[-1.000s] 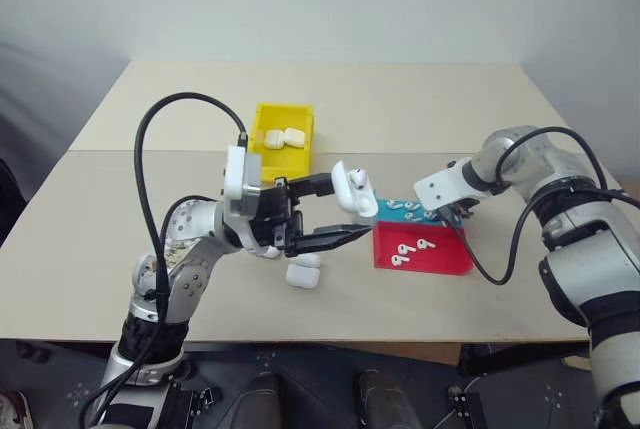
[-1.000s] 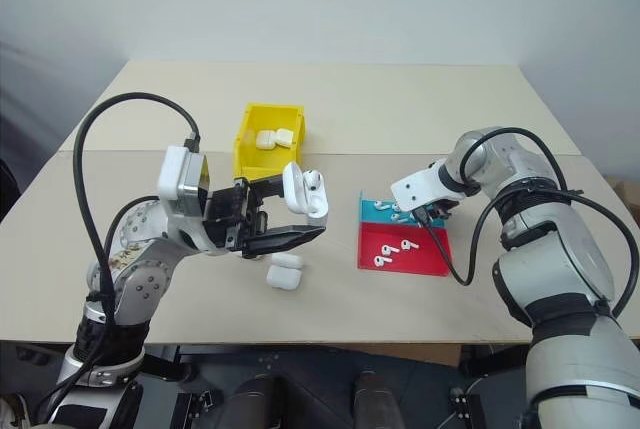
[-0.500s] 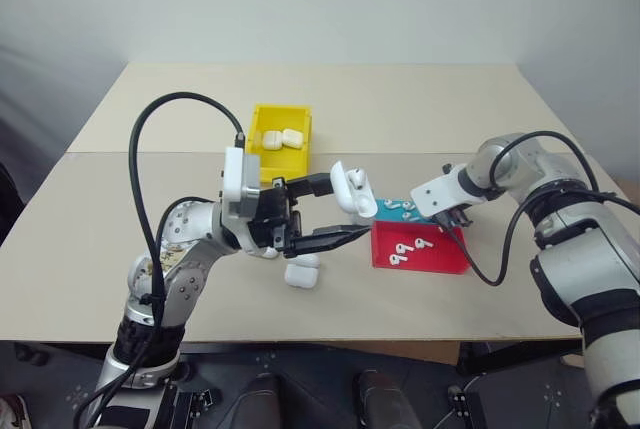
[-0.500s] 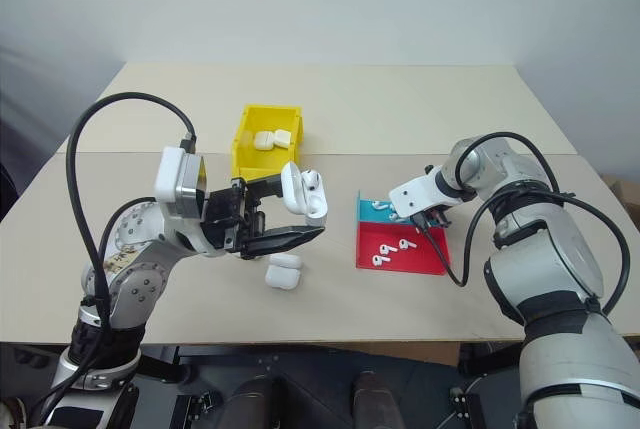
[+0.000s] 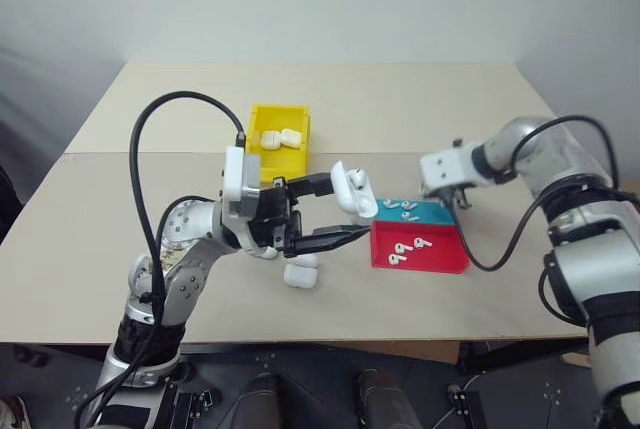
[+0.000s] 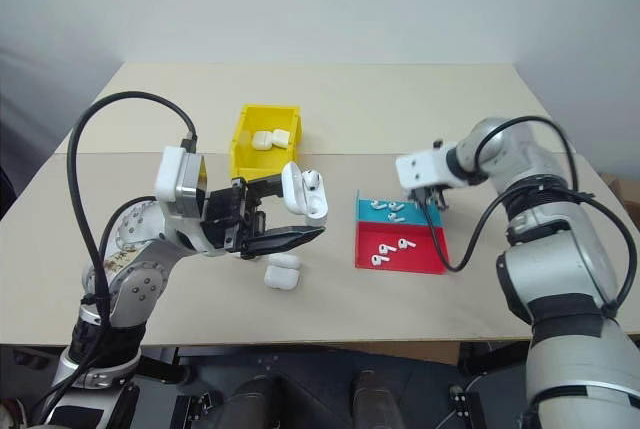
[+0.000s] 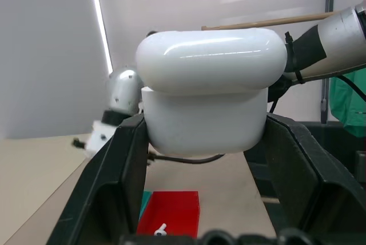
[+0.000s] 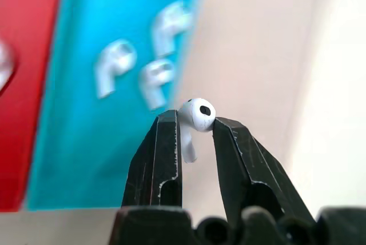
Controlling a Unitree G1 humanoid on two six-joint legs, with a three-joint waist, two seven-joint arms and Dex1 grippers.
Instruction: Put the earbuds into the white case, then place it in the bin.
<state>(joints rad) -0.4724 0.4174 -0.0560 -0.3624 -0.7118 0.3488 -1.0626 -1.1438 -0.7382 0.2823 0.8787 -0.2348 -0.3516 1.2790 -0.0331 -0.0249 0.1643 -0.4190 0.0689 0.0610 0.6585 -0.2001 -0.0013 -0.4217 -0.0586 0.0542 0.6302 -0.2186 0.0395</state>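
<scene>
My left gripper (image 5: 347, 211) hangs above the table's middle, shut on the white case (image 5: 352, 187), whose lid stands open. In the left wrist view the case (image 7: 206, 102) sits squarely between the two black fingers. My right gripper (image 5: 455, 197) hovers over the far edge of the teal tray, shut on one of the earbuds (image 8: 194, 116), pinched between its fingertips. More earbuds (image 5: 400, 207) lie in the teal tray, and others (image 5: 405, 247) in the red one. The yellow bin (image 5: 283, 108) stands behind my left gripper with two white cases inside.
The teal tray (image 5: 440, 213) and the red tray (image 5: 440, 257) lie side by side at right of centre. A closed white case (image 5: 300, 275) rests on the table under my left gripper. Another case (image 5: 268, 252) is partly hidden behind it.
My right gripper closed on an earbud in the teal tray and lifted it up clear of the tray. The left arm and its case stayed put.
</scene>
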